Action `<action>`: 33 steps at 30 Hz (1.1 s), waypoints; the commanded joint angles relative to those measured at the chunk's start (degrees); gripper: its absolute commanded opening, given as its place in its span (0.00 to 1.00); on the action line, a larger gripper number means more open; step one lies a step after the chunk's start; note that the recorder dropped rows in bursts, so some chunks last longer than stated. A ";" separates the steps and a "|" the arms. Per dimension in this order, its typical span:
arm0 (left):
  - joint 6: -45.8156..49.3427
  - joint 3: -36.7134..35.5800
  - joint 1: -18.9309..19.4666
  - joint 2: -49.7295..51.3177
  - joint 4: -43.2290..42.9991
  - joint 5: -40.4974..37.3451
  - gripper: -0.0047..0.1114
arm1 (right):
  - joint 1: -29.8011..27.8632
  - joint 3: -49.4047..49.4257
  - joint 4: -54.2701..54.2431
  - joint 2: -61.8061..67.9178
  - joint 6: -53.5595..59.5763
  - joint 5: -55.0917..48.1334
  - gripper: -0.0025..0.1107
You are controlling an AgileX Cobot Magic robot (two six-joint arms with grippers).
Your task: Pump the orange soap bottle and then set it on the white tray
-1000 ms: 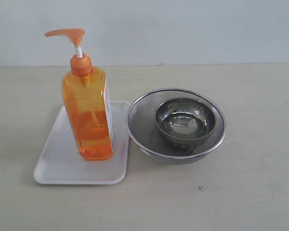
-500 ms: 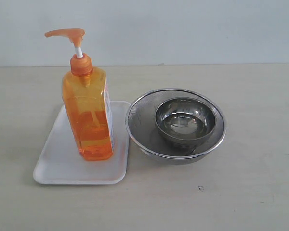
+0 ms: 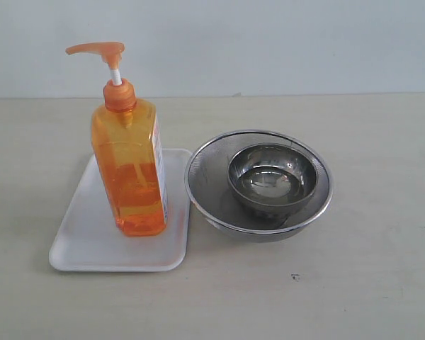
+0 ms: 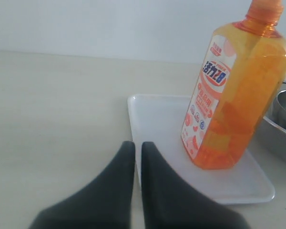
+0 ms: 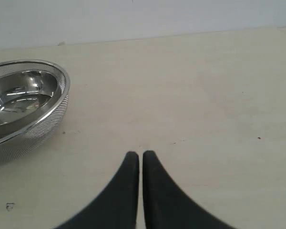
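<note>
While both grippers are closed with nothing between their black fingers, the orange soap bottle (image 3: pixel 131 173) stands upright on the white tray (image 3: pixel 85 248) in the left half of the exterior view. It rests on the right-hand part of the tray, close to that side's rim, and bare white surface spreads to the left of it and toward the bottom of the frame. Its orange pump head (image 3: pixel 98 48) sits raised on a white stem (image 3: pixel 115 76), with the spout pointing to the left of the frame. The tray lies flat on a pale table (image 3: pixel 368 283). Just right of it sits a wide steel mesh bowl (image 3: pixel 211 205), whose rim meets the tray's right edge in this view, though contact cannot be told. A smaller polished steel bowl (image 3: pixel 273 180) sits inside the mesh one, toward its upper right. In the left wrist view, the left gripper (image 4: pixel 137 145) has its two tips side by side with only a thin line between them. It hovers at the edge of the tray, apart from the bottle, whose white-and-orange label (image 4: pixel 207 102) with blue lettering faces this camera. In the right wrist view, the right gripper (image 5: pixel 141 155) is likewise pressed together over bare table, well apart from the mesh bowl.
</note>
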State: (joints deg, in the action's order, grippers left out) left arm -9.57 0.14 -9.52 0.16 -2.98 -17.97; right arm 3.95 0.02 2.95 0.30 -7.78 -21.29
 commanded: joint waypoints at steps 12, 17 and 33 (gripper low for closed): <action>0.23 -0.14 3.66 -0.16 0.61 -0.05 0.08 | -0.02 -0.02 0.18 -0.30 0.20 0.28 0.02; 0.23 -0.14 3.66 -0.16 0.61 -0.05 0.08 | -0.02 -0.02 0.18 -0.30 0.20 0.45 0.02; 0.23 -0.14 3.66 -0.16 0.61 -0.05 0.08 | -0.02 -0.02 0.18 -0.30 0.20 0.32 0.02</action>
State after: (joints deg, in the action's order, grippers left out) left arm -9.57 0.14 -6.07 0.16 -2.90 -17.97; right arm 3.95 0.02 2.95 0.30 -7.78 -21.29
